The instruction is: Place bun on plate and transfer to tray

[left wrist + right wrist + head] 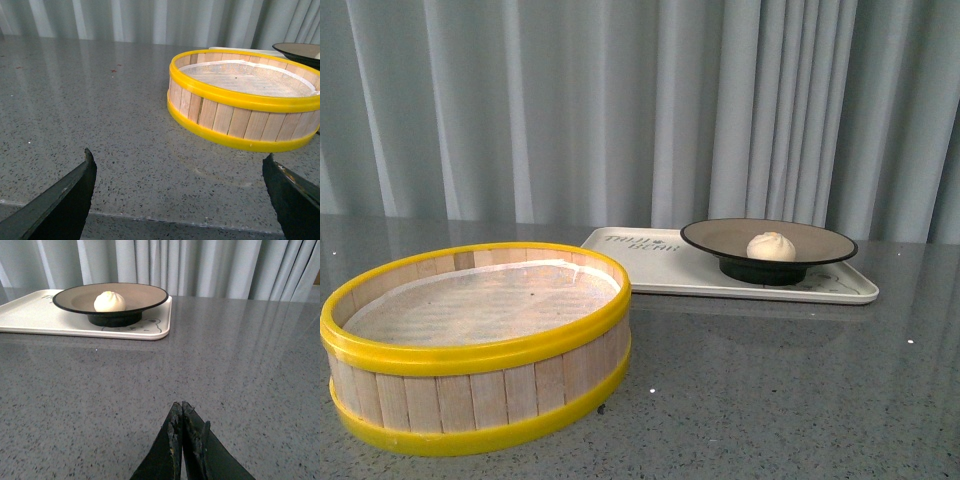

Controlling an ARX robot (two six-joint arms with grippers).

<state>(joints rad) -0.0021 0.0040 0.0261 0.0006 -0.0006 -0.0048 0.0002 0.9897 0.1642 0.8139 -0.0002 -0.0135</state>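
The white bun (771, 246) (109, 301) lies inside the black-rimmed plate (820, 236) (145, 294). That plate stands on the cream-white tray (650, 262) (35, 315) at the back right of the table. Neither arm shows in the front view. My left gripper (180, 165) is open over bare grey table, well short of the steamer basket, with nothing between its fingers. My right gripper (181, 407) is shut and empty, low over the table, some way in front of the tray. In the left wrist view only the plate's edge (300, 50) shows.
A round wooden steamer basket (480, 345) (245, 100) with yellow rims and a white liner stands at the front left, holding nothing. Grey curtains hang behind the speckled grey table (770, 390). The table's near edge (175, 220) runs just below my left fingers.
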